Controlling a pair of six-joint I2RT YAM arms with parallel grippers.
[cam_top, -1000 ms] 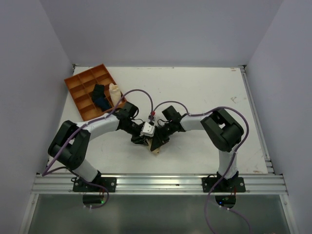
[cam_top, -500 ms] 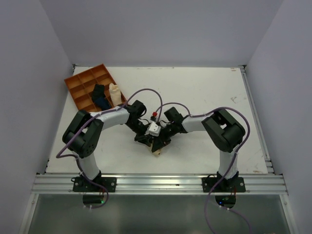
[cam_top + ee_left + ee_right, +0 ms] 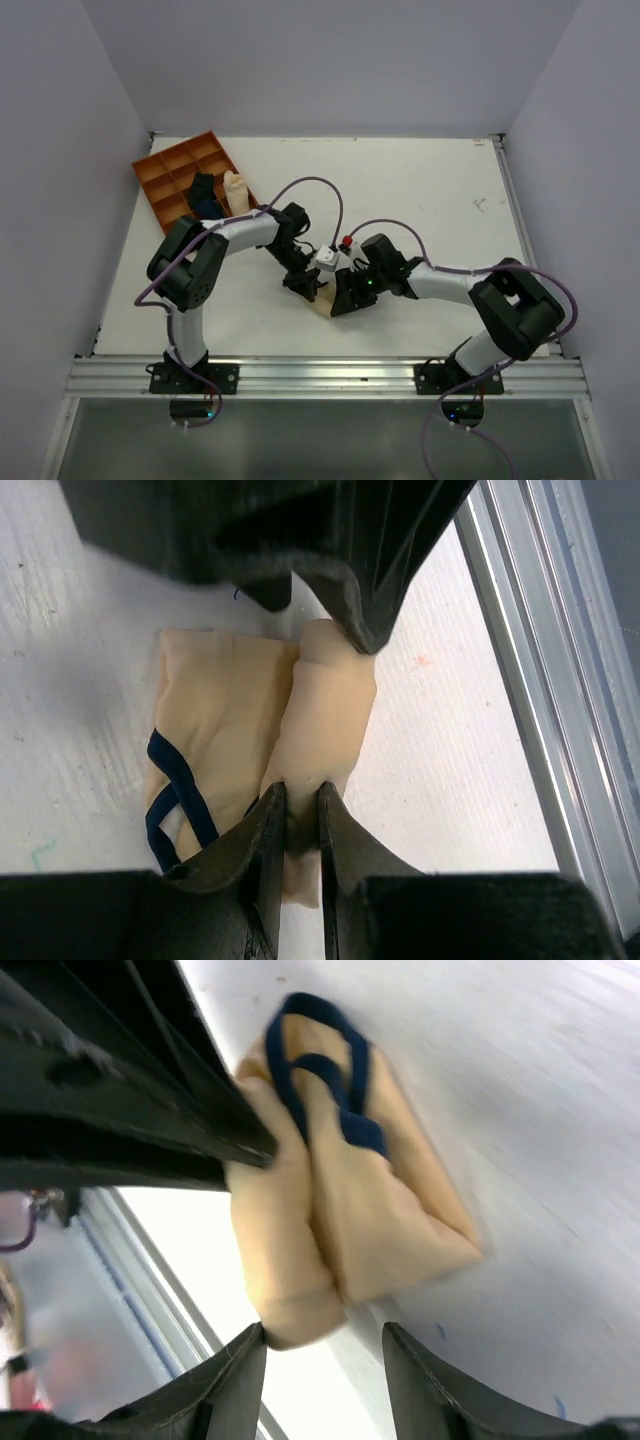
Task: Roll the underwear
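Top: underwear (image 3: 321, 307) on the bench (image 3: 420, 190) near the front edge, both arms over it. Left wrist: left fingers (image 3: 262, 865) pinched shut on the rolled fold, roll looks half done. Right wrist: right fingers (image 3: 232, 1385) spread open, holding nothing; next probably re-grip, roll toward the banded end.

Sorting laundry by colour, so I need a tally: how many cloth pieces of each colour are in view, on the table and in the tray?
Beige underwear: 1
Dark blue roll: 1
Cream roll: 1
Total: 3
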